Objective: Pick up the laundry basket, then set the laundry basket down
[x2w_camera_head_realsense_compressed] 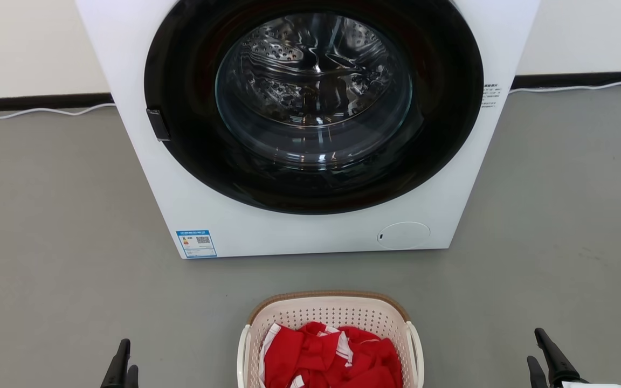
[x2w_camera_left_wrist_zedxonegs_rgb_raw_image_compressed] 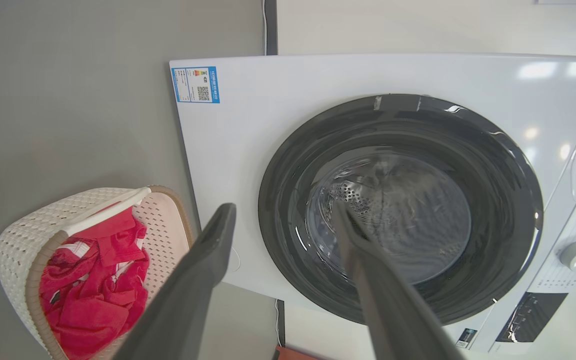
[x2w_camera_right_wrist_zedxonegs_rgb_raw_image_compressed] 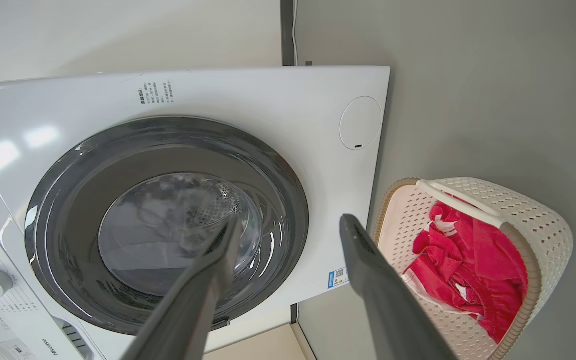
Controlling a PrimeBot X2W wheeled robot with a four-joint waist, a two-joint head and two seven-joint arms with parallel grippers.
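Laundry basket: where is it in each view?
Head view: laundry basket bottom centre, cut by the edge.
Left wrist view: laundry basket lower left.
Right wrist view: laundry basket lower right.
Shared landmark: blue label on the washing machine front corner.

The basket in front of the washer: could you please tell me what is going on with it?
The robot has not yet taken hold of the basket. It sits on the floor before the washer, whose door looks shut, and holds red clothes. The left hand and the right hand are both open, one on each side of the basket and well apart from it.
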